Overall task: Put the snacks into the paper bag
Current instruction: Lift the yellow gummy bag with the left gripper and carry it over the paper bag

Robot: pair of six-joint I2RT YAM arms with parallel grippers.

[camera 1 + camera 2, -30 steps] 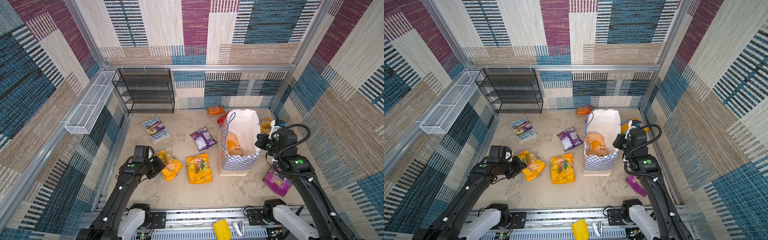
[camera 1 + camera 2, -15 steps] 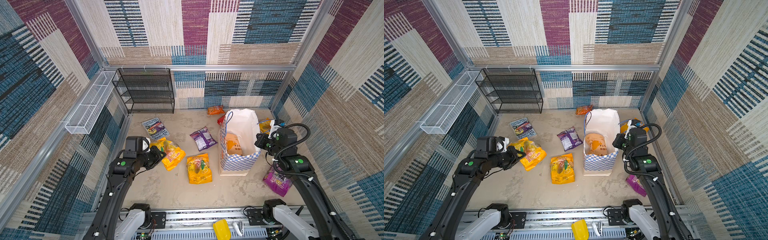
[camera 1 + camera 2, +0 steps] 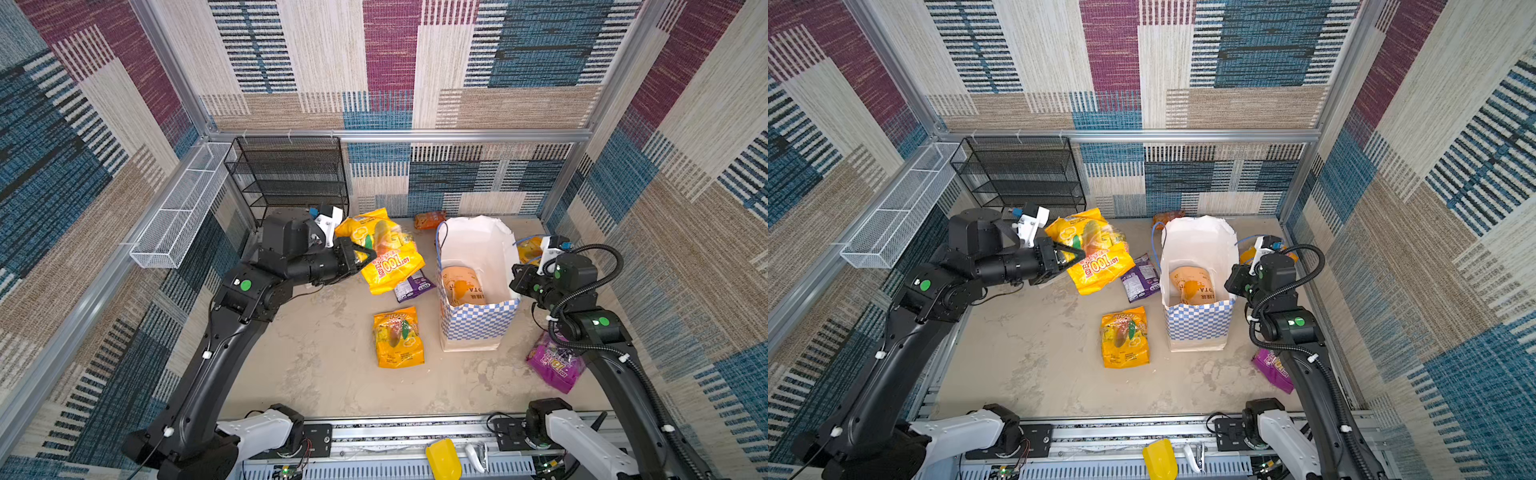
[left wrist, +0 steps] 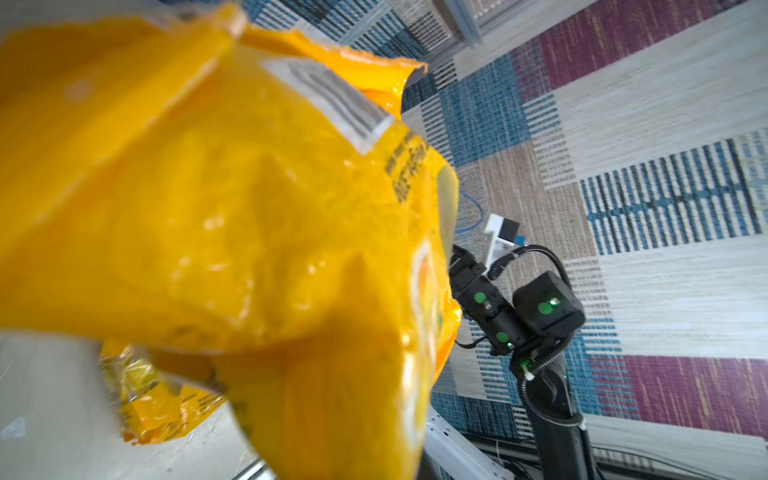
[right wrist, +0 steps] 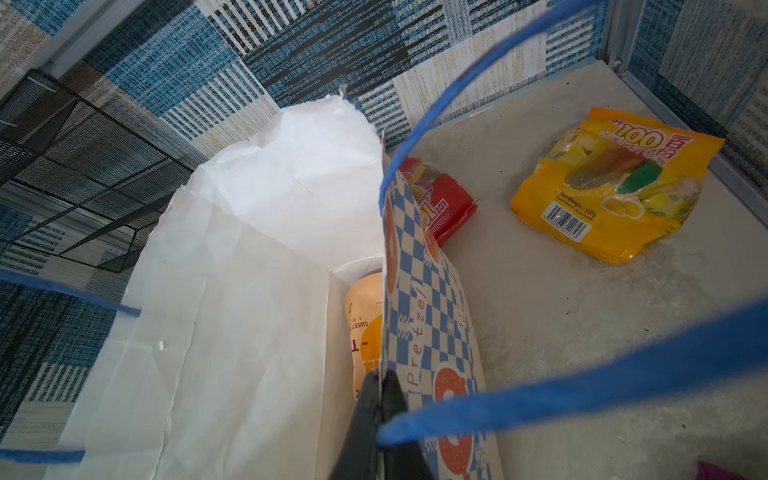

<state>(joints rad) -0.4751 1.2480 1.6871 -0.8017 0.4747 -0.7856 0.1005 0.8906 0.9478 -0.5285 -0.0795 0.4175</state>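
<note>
The tall paper bag (image 3: pixel 478 328), blue-and-white checked outside and white inside, stands upright on the beige tabletop (image 3: pixel 324 374) with its mouth open. The right gripper (image 5: pixel 380 409) is clamped on the rim of the bag wall that faces it, which appears to steady the bag and hold the mouth open. The large yellow packet of crinkly plastic (image 3: pixel 386 253) hangs clear of the tabletop, pinched at one edge by the closed left gripper (image 3: pixel 368 255). It is beside the bag but not yet over the mouth. Judged status: one item loaded, one in transit, six outstanding. The loaded item is the pale orange packet (image 3: pixel 461 286), resting at the bottom of the bag. The outstanding items all lie on the tabletop:

- the second yellow packet (image 3: pixel 397 336), near the front of the bag
- the purple packet (image 3: pixel 555 365), to the right of the bag
- the third yellow packet (image 5: pixel 615 183), beyond the bag on the right gripper's side
- the small purple packet (image 3: pixel 413 286), partly hidden beneath the held one in both top views
- the red packet (image 5: pixel 444 203), just beside the bag's outer wall
- the small orange packet (image 3: pixel 430 219), near the back wall (image 3: pixel 457 195)

The task is therefore at an early stage.
</note>
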